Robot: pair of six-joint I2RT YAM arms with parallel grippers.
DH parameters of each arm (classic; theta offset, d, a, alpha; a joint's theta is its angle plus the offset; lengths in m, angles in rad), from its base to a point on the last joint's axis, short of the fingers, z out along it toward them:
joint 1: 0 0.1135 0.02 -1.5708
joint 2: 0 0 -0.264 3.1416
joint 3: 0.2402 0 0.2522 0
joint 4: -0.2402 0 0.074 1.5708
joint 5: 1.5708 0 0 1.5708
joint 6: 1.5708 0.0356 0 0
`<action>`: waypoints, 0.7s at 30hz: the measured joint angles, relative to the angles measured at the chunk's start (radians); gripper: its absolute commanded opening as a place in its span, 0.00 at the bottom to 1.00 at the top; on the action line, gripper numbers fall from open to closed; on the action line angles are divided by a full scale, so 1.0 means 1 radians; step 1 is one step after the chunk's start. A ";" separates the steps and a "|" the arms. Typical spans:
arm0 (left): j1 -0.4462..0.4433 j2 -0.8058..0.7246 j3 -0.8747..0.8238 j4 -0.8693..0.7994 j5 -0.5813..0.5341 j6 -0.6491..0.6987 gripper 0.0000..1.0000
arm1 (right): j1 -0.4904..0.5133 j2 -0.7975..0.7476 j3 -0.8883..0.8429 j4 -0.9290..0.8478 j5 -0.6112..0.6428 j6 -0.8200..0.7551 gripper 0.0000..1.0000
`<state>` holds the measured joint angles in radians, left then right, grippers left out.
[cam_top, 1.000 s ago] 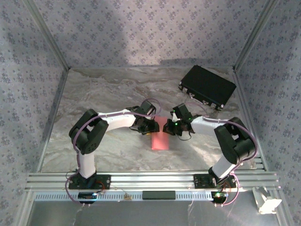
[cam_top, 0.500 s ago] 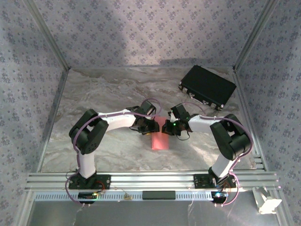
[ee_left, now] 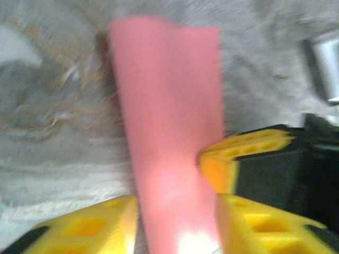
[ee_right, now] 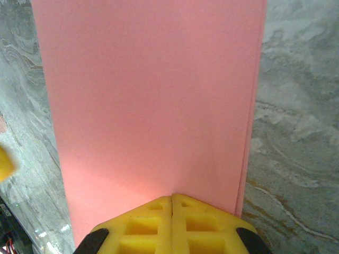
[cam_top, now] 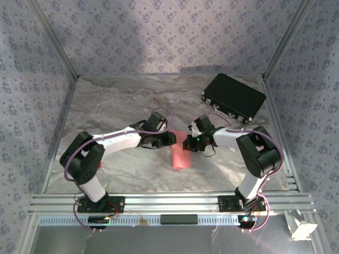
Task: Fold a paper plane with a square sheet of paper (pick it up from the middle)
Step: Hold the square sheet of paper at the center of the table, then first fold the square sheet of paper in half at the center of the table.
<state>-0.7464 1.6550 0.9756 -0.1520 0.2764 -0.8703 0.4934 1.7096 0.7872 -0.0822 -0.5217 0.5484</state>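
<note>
Left claw (cam_top: 168, 138): parted. In my left wrist view one yellow finger (ee_left: 90, 228) stands on each side of the pink strip, close against its long edges.
Right claw (cam_top: 188, 144): clenched. In my right wrist view the two yellow fingers (ee_right: 143, 222) are pressed flat together with nothing between them, and their tips rest on the paper.
Square sheet of paper (cam_top: 181, 157): it is a narrow, upright salmon-pink rectangle, lying on the tabletop (cam_top: 122, 100) near the middle, just in front of both my claws.
Paper, close up: seen from my right wrist, the paper (ee_right: 148, 95) is smooth. A second layer edge shows along its right side, so it is doubled over.
Paper, from the left wrist: the strip (ee_left: 169, 106) runs away from my fingers and its far end looks slightly curled. This picture is blurred.
Claws to each other: they face one another across the strip's far end, nearly meeting. One finger of my right claw (ee_left: 233, 159) touches the paper just beyond my left fingers.
Black case (cam_top: 234, 98): it sits at the far right of the tabletop, well apart from the paper and turned at an angle.
</note>
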 measured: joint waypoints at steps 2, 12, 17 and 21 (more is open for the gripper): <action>0.022 -0.006 -0.019 0.080 0.056 -0.020 0.05 | -0.003 0.002 0.000 -0.001 -0.005 0.000 0.00; 0.072 0.145 -0.103 0.446 0.319 -0.179 0.00 | -0.014 0.002 -0.002 -0.003 -0.018 0.001 0.00; 0.072 0.157 -0.107 0.461 0.341 -0.190 0.00 | -0.014 0.002 -0.003 -0.003 -0.018 0.005 0.00; 0.077 0.166 -0.108 0.463 0.341 -0.186 0.00 | -0.014 0.002 -0.004 -0.002 -0.018 0.009 0.00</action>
<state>-0.6693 1.8210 0.8677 0.3111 0.6174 -1.0565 0.4793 1.7111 0.7834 -0.0845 -0.5392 0.5571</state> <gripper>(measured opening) 0.044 0.052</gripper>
